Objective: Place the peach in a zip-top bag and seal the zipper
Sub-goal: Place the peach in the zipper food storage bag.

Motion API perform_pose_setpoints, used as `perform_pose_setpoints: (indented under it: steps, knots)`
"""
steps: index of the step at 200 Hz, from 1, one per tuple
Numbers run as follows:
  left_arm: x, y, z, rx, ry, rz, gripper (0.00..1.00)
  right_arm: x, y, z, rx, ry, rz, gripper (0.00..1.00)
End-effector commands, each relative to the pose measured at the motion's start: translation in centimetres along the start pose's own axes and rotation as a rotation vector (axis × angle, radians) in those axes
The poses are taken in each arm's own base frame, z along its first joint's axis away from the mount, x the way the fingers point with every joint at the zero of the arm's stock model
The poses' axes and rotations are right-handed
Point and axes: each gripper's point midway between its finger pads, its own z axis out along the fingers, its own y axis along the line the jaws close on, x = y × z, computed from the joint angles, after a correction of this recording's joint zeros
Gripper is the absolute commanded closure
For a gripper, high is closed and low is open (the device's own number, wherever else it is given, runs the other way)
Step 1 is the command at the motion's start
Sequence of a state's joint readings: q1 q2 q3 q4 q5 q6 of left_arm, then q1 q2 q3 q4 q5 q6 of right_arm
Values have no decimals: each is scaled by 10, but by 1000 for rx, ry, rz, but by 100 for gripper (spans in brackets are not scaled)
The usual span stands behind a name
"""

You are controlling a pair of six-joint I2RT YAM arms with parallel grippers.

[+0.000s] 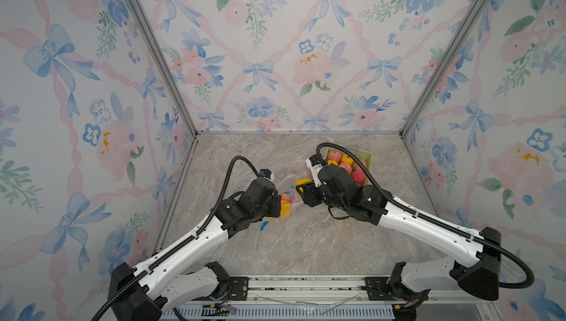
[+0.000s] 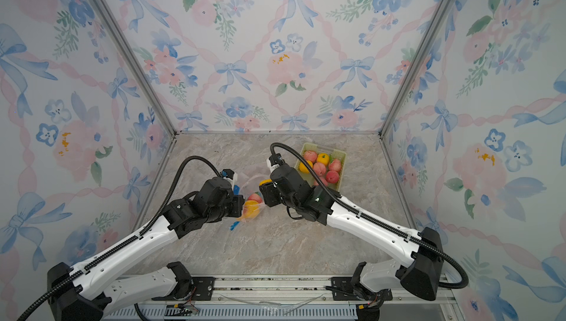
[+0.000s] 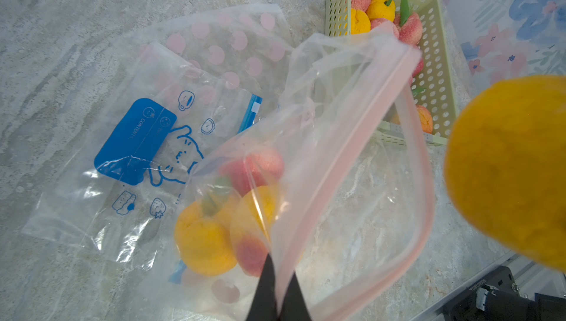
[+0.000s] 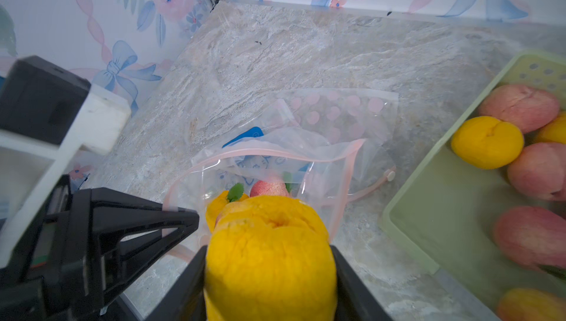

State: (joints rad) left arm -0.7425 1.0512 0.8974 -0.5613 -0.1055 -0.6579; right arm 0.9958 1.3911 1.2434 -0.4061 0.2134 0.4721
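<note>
Progress: partial; left gripper (image 3: 276, 292) pinched tight on rim of zip-top bag (image 3: 312, 151), holding its mouth open; right gripper (image 4: 271, 276) grips yellow peach (image 4: 269, 236) just at that mouth, not yet inside; 3 fruits (image 3: 205, 236) appear already bagged; release and sealing of pink zipper (image 3: 428, 206) remain

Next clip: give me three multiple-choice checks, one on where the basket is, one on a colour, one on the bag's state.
1. The basket stands on the table: A far right; B near left; C between the arm bases.
2. The peach in the right gripper is: A pink; B yellow; C green.
3. The bag pinched by the left gripper is: A zipped shut; B open-mouthed; C flat, untouched.
Answers: A, it sits far right in both top views; B, the right wrist view shows yellow skin; B, its pink rim gapes.
</note>
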Motion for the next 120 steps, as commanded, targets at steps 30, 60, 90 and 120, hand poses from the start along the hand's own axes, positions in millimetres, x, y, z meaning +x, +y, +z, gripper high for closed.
perform_pose_setpoints:
  steps: [30,60,90,120]
  knots:
    - [5,-7,-1,60,15,-15,100,4,15,49,38,22,-5,58]
    - [5,-9,-4,75,9,-20,100,13,2,62,110,42,7,47]
    - [5,-8,-3,74,13,-15,100,10,3,56,100,42,15,28]
    - [8,-8,-1,72,24,-5,100,0,4,34,67,16,28,18]
